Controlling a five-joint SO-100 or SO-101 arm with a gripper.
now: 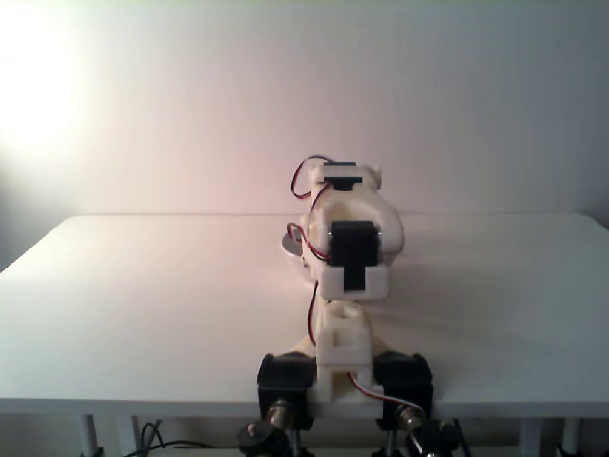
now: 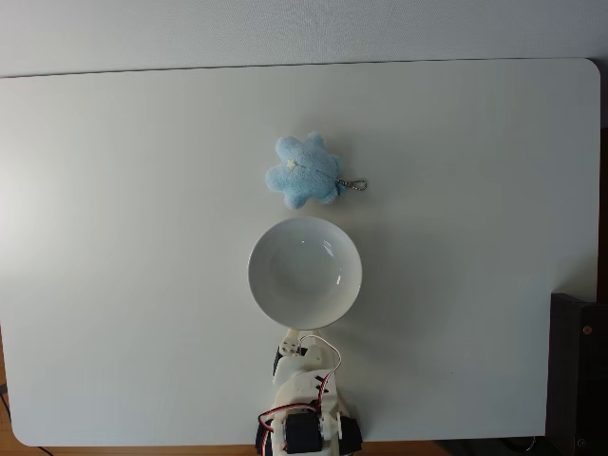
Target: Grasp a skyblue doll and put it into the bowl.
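In a fixed view from above, the skyblue doll (image 2: 302, 171) is a fluffy star-like plush with a small metal clip on its right side. It lies flat on the white table just beyond the bowl (image 2: 258, 285), which is round, white and empty. My gripper (image 2: 289, 338) sits folded back at the bowl's near rim, its fingers together with no gap showing and nothing held. It is a bowl's width short of the doll. In a fixed view from behind the arm, the arm's body hides the doll, and a sliver of the bowl (image 1: 288, 244) shows at its left.
The white table (image 2: 114, 237) lies bare on both sides of the bowl and doll. A dark object (image 2: 578, 370) stands past the table's right edge. The arm's base (image 1: 343, 376) is clamped at the near table edge.
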